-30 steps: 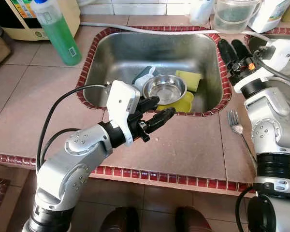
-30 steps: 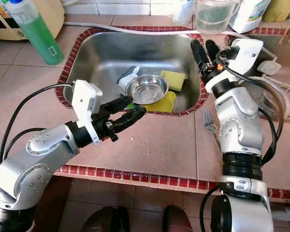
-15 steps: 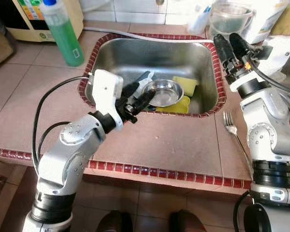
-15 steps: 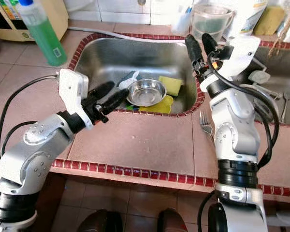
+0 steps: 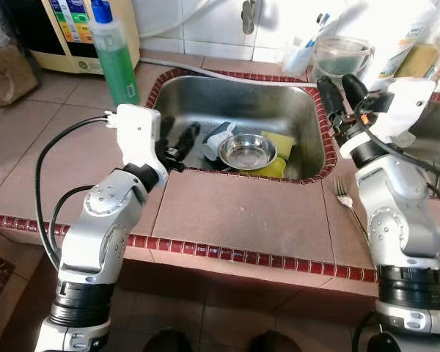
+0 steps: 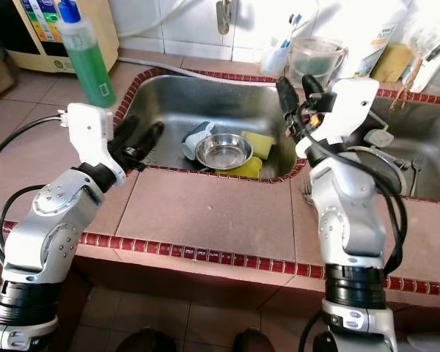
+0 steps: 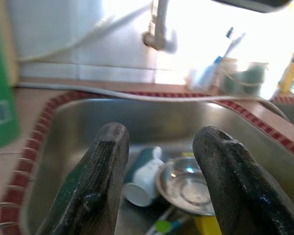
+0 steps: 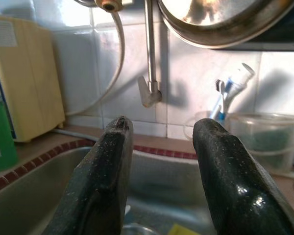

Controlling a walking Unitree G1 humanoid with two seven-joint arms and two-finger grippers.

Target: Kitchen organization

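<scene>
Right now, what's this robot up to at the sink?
It stands at a tiled counter facing a steel sink. Its left gripper is open and reaches over the sink's near left edge, holding nothing. In the sink lie a metal bowl, a white cup on its side and a yellow sponge. The right gripper is open too, raised at the sink's right edge. A fork lies on the counter beside that arm.

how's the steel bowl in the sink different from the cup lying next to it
The steel bowl is shiny bare metal; the cup is white and dark teal. The bowl sits upright with its mouth facing up, while the cup lies tipped on its side. The bowl is wide and shallow; the cup is narrower and taller in shape. Both rest on the bottom of the sink, side by side.
</scene>
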